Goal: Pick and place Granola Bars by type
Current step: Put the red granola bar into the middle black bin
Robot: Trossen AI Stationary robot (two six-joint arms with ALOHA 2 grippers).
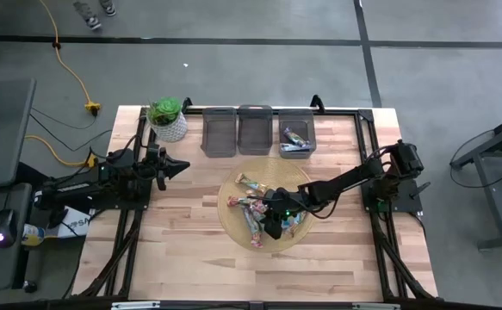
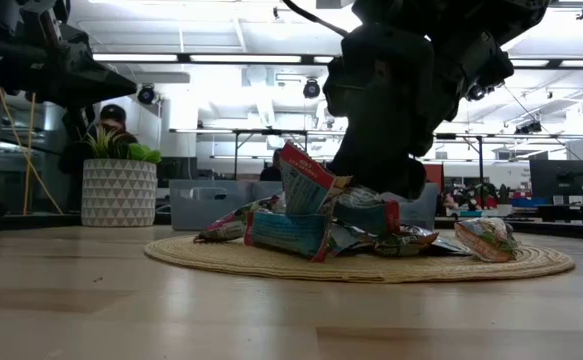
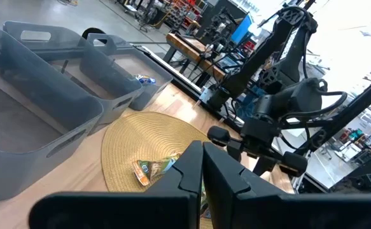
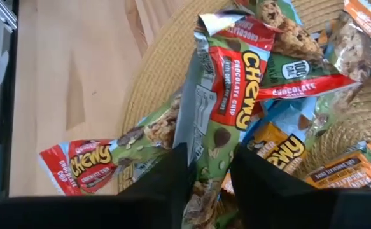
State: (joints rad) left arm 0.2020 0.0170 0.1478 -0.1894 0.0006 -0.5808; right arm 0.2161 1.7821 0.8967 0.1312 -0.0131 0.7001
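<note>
Several foil-wrapped granola bars (image 1: 255,211) lie heaped on a round woven mat (image 1: 227,226) at mid-table; red, green, blue and orange wrappers show in the right wrist view. My right gripper (image 4: 210,181) reaches in from the right and is down in the heap (image 2: 386,175), closing on a red-and-green chocolate chip bar (image 4: 226,95). My left gripper (image 1: 177,166) waits shut near the table's left side, above the wood. Blue bars (image 1: 295,140) lie in the right-hand grey bin (image 1: 295,129). My right gripper has the red-and-green bar between its two closing fingers (image 4: 169,178), across its width near its closer end (image 4: 212,156). The fingers slant down from the table's right. The wrapper is creased lengthwise, and the bar tilts up out of the heap (image 2: 306,185), its lower part still among the other bars.
Three grey bins stand in a row at the far edge; the left (image 1: 219,131) and middle (image 1: 255,129) ones show nothing inside. A potted plant (image 1: 167,119) stands at the far left. Bare wood lies near and left of the mat.
</note>
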